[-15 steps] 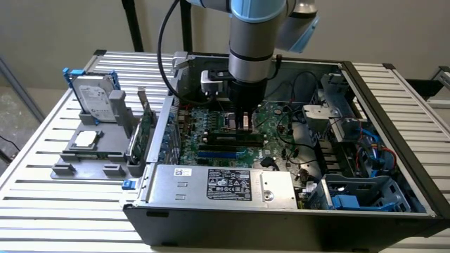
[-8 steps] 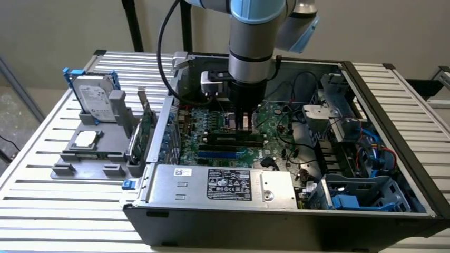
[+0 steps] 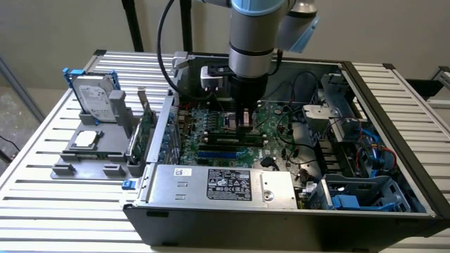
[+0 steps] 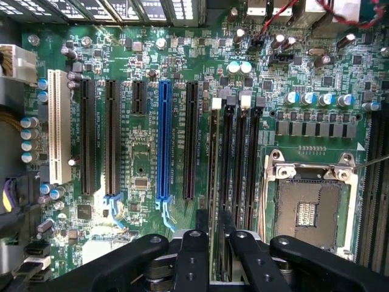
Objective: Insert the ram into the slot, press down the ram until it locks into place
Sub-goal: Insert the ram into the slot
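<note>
One risk you face: the hand [image 4: 214, 215] is part open around the ram [image 4: 213, 176], which stands edge-up in the slot [image 4: 216, 104] beside the processor socket [image 4: 307, 213], so a tilted or off-centre push could seat one end and leave a latch unlocked.

The thin green ram [image 3: 231, 138] stands up on its long edge. It sits in a long black slot [image 4: 216, 106] with a white end tab.
</note>
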`<state>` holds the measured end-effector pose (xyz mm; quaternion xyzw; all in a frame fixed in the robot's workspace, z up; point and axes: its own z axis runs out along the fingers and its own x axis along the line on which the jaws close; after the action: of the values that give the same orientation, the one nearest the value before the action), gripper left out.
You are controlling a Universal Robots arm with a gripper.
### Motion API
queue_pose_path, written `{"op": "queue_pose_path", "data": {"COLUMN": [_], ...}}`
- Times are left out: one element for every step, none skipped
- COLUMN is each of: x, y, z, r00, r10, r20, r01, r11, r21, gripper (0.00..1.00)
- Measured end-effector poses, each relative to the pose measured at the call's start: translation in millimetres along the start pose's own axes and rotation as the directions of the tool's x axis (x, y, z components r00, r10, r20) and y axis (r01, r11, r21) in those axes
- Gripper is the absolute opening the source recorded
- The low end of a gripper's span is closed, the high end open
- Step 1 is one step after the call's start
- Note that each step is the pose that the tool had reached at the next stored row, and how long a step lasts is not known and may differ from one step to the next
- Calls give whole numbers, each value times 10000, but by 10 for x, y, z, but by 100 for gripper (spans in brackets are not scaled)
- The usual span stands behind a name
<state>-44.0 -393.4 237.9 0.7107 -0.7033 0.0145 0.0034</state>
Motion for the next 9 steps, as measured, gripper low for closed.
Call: {"op": "queue_pose_path", "data": {"x": [1, 2, 2, 3, 2, 2, 2, 3, 3], "y": [-1, -1, -2, -2, -2, -2, -2, -2, -2], "z": [-46, -79, -100, -108, -109, -109, -110, -111, -113], "r00": [10000, 10000, 10000, 10000, 10000, 10000, 10000, 10000, 10000], "r10": [0, -1, -1, -1, -1, -1, -1, -1, -1], "r20": [0, 1, 2, 3, 9, 11, 14, 13, 11], "r01": [0, 1, 1, 1, 1, 1, 1, 1, 1], "r11": [10000, 10000, 10000, 10000, 10000, 10000, 10000, 10000, 10000], "r21": [-1, -1, -1, -1, 0, -2, -1, -2, -3], "gripper": [22, 22, 22, 19, 13, 13, 11, 11, 11]}}
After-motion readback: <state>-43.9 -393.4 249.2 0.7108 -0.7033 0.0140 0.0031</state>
